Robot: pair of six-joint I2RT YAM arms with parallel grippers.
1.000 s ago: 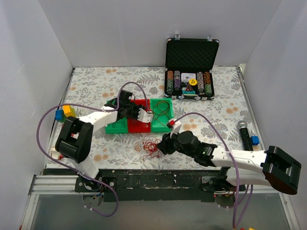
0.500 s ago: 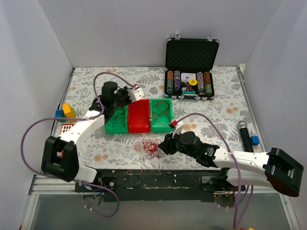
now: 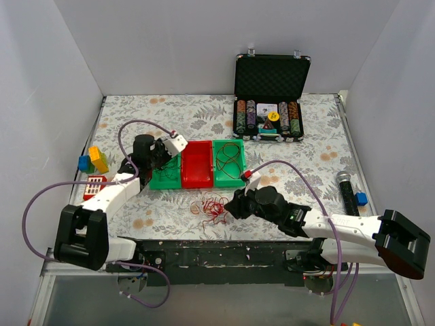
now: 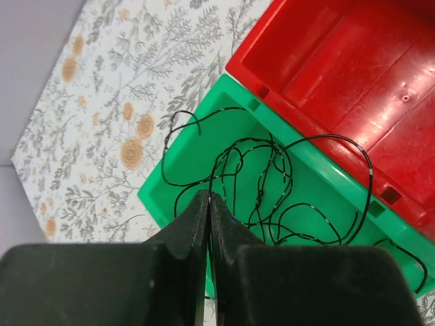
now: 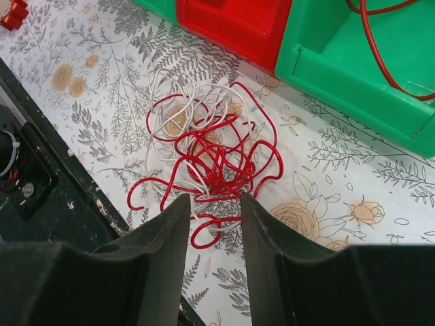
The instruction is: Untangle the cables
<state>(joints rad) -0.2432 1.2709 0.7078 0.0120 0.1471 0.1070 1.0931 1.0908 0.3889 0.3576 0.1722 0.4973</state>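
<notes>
A tangle of red and white cables [image 3: 212, 207] lies on the floral cloth in front of the bins, and fills the middle of the right wrist view [image 5: 207, 146]. My right gripper [image 3: 233, 204] is open, its fingertips [image 5: 215, 200] just short of the tangle, straddling its near red loops. My left gripper [image 3: 161, 155] hangs over the left green bin [image 3: 165, 180]. It is shut [image 4: 209, 195] on a thin black cable [image 4: 272, 170] whose loops lie in that bin [image 4: 197, 136]. A red cable [image 5: 374, 47] lies in the right green bin [image 3: 229, 178].
A red bin [image 3: 198, 178] stands between the two green ones. An open case of poker chips [image 3: 270, 102] is at the back right. A microphone [image 3: 346, 190] and blue block [image 3: 361, 198] lie right. Blue and yellow blocks [image 3: 93, 160] lie left.
My left arm has swung left from over the red bin to the left green bin, with the black cable. The right arm has barely moved.
</notes>
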